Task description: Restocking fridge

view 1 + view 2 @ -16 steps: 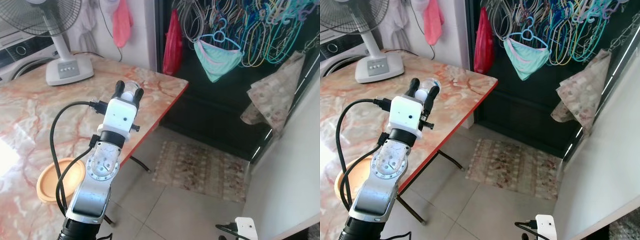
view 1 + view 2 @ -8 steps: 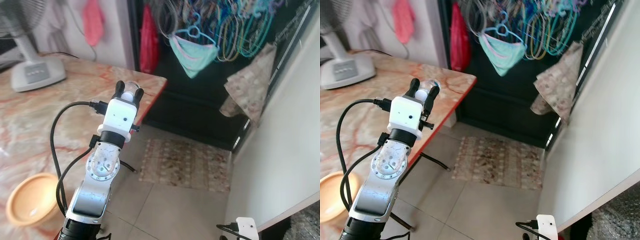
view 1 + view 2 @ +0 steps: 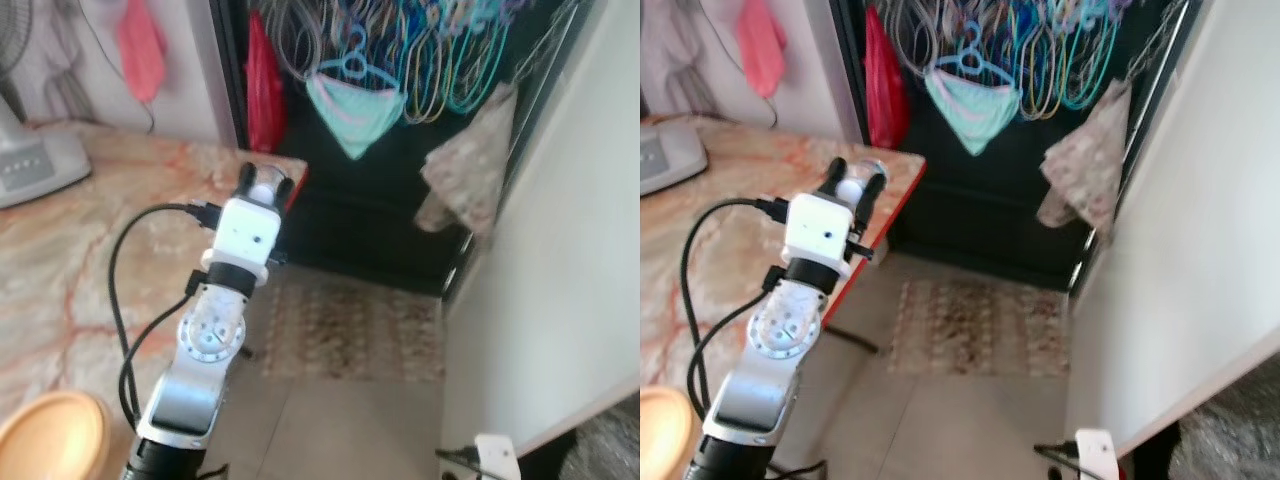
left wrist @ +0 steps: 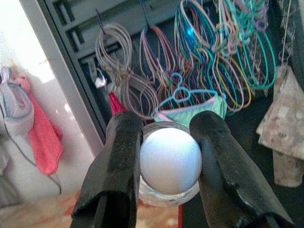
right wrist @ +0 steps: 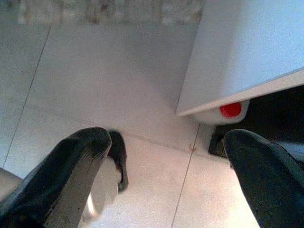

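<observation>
My left gripper (image 3: 266, 186) is raised in front of me, shut on a small clear bottle (image 3: 266, 174) with a round white cap. In the left wrist view the two black fingers (image 4: 121, 156) press on either side of the bottle (image 4: 170, 164), with the rack of hangers behind it. My right gripper (image 5: 166, 140) hangs low and open over the tiled floor, with nothing between its fingers. Its white wrist (image 3: 495, 455) shows at the bottom right of the left eye view.
A marble table (image 3: 70, 250) with a red edge stands on my left, with an orange bowl (image 3: 50, 440) and a fan base (image 3: 30, 165) on it. Ahead, coloured hangers (image 3: 400, 50) and clothes hang on a dark grille above a patterned rug (image 3: 350, 320). A tall white surface (image 3: 560, 250) rises on the right.
The camera has turned to the right, so the table, fan and bowl slid left and the white surface grew. The left gripper still holds the bottle.
</observation>
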Robot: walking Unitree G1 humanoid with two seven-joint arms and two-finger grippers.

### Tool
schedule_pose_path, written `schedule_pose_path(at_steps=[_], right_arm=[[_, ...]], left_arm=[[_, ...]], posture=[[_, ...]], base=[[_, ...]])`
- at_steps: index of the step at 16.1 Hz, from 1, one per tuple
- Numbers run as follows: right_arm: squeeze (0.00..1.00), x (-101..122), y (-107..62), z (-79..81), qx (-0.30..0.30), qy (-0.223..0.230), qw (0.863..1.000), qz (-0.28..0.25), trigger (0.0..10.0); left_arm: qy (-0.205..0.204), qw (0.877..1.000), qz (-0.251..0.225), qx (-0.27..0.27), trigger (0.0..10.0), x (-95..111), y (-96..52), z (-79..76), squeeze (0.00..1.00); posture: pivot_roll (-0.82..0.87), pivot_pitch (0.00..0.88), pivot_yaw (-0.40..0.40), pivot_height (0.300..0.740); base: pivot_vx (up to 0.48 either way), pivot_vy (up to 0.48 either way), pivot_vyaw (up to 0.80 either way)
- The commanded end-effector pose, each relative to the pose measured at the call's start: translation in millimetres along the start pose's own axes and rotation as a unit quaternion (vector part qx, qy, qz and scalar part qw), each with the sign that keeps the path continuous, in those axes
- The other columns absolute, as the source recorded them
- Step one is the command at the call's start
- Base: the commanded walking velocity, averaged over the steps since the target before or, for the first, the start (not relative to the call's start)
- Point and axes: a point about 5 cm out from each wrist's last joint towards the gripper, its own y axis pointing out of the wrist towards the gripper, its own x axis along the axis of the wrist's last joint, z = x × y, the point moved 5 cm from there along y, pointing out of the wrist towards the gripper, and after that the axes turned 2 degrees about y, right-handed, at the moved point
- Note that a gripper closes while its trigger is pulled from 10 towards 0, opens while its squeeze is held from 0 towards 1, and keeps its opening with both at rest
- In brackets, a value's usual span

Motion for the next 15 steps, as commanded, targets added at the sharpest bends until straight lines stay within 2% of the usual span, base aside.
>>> schedule_pose_path(at_steps=[1,12,14,15], right_arm=[[0.00,-11.2,-1.3,1.6,0.002,0.006,1.000,0.015,10.0],[0.00,-12.1,-1.5,2.2,0.005,0.005,1.000,0.016,10.0],[0.00,-12.1,-1.4,2.5,0.006,0.005,1.000,0.016,10.0],[0.00,-12.1,-1.4,2.4,0.004,0.006,1.000,0.015,10.0]], left_arm=[[0.006,1.000,-0.007,0.005,10.0,3.0,0.2,2.7,0.00],[0.005,1.000,-0.002,0.010,10.0,0.3,-0.3,4.6,0.00],[0.013,0.999,0.013,0.028,10.0,-6.2,-1.5,11.2,0.00],[0.013,0.997,0.046,0.053,10.0,-20.9,-3.7,21.9,0.00]], posture=[[0.03,0.017,0.035,0.740],[0.03,0.019,0.035,0.740],[0.02,0.019,0.037,0.740],[0.02,0.019,0.037,0.740]], base=[[0.000,0.000,-0.80],[0.000,0.000,-0.80],[0.000,0.000,-0.80],[0.000,0.000,-0.54]])
